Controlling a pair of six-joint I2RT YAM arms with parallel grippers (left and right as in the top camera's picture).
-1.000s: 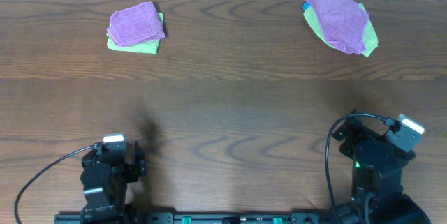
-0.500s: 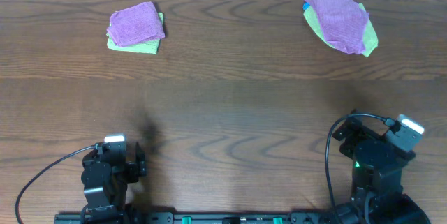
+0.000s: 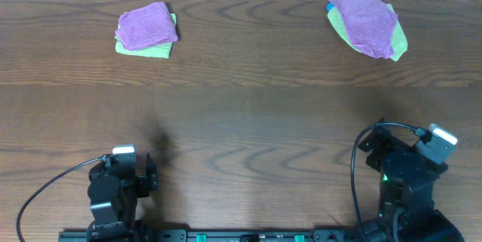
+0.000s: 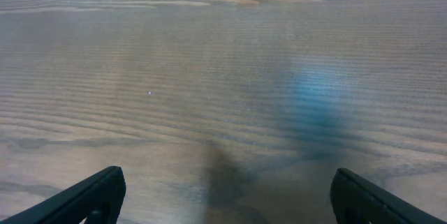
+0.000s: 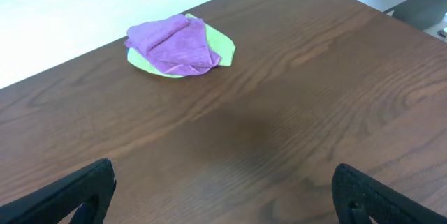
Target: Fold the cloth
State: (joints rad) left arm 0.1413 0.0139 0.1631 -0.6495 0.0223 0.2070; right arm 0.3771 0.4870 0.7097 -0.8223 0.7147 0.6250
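Near edge of table (image 3: 248, 114): L arm (image 3: 113, 193) sits low at near-left and R arm (image 3: 407, 182) high at near-right, well apart. L gripper (image 4: 230, 196) is spread wide, fingertips at the bottom corners of its wrist view, nothing btw them. Below it is wood grain w/ a blurry bluish patch. R gripper (image 5: 227, 192) is spread just as wide, nothing gripped, wood under it. Far side: two cloth piles, well apart from each other & from both arms. Far-left pile: left purple cloth (image 3: 145, 26), folded to a rough square, lies on top of left green cloth (image 3: 147, 49), w/ green showing along near & right edges. Far-right pile: right purple cloth (image 3: 363, 16), loose & rumpled, lies over right green cloth (image 3: 399, 44), w/ green showing at near-right & left. A small bit of blue (image 3: 329, 7) peeks out at that pile's far-left edge; can't tell what it is. Neither gripper touches any cloth.
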